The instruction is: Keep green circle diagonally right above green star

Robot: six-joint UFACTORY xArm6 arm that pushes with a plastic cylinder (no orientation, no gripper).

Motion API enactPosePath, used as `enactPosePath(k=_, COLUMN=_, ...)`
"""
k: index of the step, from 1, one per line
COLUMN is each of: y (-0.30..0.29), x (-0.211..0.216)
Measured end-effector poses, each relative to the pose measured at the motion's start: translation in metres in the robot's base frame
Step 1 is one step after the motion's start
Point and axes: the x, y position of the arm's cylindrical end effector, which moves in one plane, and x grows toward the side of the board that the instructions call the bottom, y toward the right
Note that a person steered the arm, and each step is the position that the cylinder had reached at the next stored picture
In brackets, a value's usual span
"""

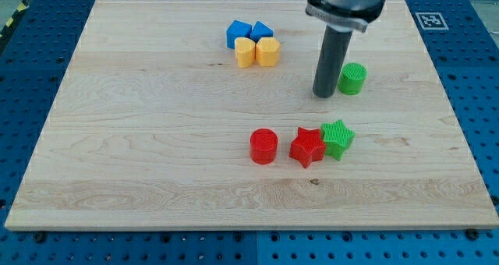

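Note:
The green circle (353,78) stands at the view's upper right of the wooden board (156,140). The green star (337,137) lies below it and slightly to the left, touching the red star (307,147). My tip (323,95) rests on the board just left of the green circle, close to it or touching it. It is above the green star by a clear gap.
A red circle (263,146) sits left of the red star. Near the view's top middle a cluster holds two blue blocks (238,32), (262,31) and two yellow blocks (245,52), (267,51). A marker tag (429,20) lies at the board's top right corner.

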Motion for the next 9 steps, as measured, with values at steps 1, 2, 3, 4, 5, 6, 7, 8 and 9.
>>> enactPosePath(k=1, y=0.002, x=-0.027)
enactPosePath(k=2, y=0.052, x=-0.025)
enactPosePath(k=3, y=0.080, x=-0.022)
enactPosePath(k=4, y=0.110, x=0.008)
enactPosePath(k=5, y=0.115, x=0.015)
enactPosePath(k=6, y=0.115, x=0.015)
enactPosePath(k=7, y=0.112, x=0.006)
enactPosePath(k=8, y=0.112, x=0.002)
enactPosePath(k=9, y=0.112, x=-0.002)
